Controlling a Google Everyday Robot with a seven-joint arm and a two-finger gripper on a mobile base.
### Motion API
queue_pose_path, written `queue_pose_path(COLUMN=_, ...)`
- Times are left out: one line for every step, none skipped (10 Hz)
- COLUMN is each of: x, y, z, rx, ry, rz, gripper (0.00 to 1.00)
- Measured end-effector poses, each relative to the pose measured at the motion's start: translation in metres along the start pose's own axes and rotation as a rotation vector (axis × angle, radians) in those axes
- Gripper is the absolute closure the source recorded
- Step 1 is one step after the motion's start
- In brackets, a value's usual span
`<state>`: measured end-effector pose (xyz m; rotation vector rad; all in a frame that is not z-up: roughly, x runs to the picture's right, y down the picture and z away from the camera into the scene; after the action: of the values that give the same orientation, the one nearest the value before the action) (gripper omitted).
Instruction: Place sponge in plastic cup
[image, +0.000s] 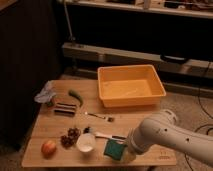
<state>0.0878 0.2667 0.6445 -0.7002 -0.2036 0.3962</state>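
The gripper (121, 150) is being held low over the table's (45, 127) front edge, clenched on the sponge (114, 148), with its fingers largely being hidden by the white arm (170, 137). The sponge is being carried at the gripper's left side, just right of the white cup (85, 142). The plastic cup is being covered or cannot be made out. Open tabletop is being left between the fork (98, 116) and the arm. The orange tub (131, 86) is sitting well behind, overhanging the table's rear edge.
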Motion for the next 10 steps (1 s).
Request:
queue_pose_path(x=0.001, y=-0.001, z=0.004, rx=0.001, ry=0.009, rz=0.001, gripper=1.00)
queue_pose_path(x=0.002, y=-0.003, z=0.008, rx=0.003, ry=0.020, rz=0.003, gripper=1.00)
queue_pose_path(x=0.004, y=-0.005, z=0.012, rx=0.004, ry=0.029, rz=0.006, gripper=1.00)
queue_pose_path(x=0.005, y=-0.007, z=0.016, rx=0.004, ry=0.037, rz=0.009, gripper=1.00)
queue_pose_path(x=0.007, y=-0.010, z=0.019, rx=0.005, ry=0.043, rz=0.012, gripper=1.00)
queue_pose_path(x=0.008, y=-0.011, z=0.021, rx=0.005, ry=0.047, rz=0.015, gripper=1.00)
queue_pose_path(x=0.009, y=-0.012, z=0.021, rx=0.005, ry=0.047, rz=0.020, gripper=0.99)
queue_pose_path(x=0.013, y=-0.013, z=0.022, rx=0.003, ry=0.053, rz=0.028, gripper=0.92)
queue_pose_path(x=0.013, y=-0.014, z=0.022, rx=0.003, ry=0.054, rz=0.031, gripper=0.82)
queue_pose_path(x=0.013, y=-0.014, z=0.023, rx=0.001, ry=0.057, rz=0.033, gripper=0.74)
